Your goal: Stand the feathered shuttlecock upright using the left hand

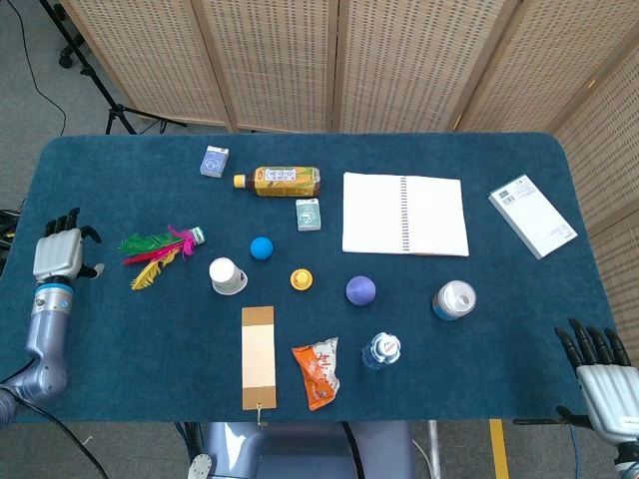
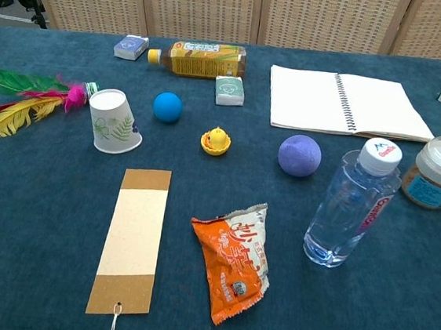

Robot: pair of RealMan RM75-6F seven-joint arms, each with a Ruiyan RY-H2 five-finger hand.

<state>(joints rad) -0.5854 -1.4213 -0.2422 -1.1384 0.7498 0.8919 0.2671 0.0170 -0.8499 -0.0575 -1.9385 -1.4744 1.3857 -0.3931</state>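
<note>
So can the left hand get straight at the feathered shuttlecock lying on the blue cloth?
Probably yes: the left hand sits open just beside the feathered shuttlecock, with only bare cloth between them; the white paper cup stands on its far side.

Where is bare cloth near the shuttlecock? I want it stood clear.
Bare cloth lies between the left hand and the feathered shuttlecock, and below it, left of the brown card. Rightward the white paper cup crowds it.

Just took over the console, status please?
Left hand open, apart from the shuttlecock. Right hand open, idle. Shuttlecock lying flat; paper cup beside it.
</note>
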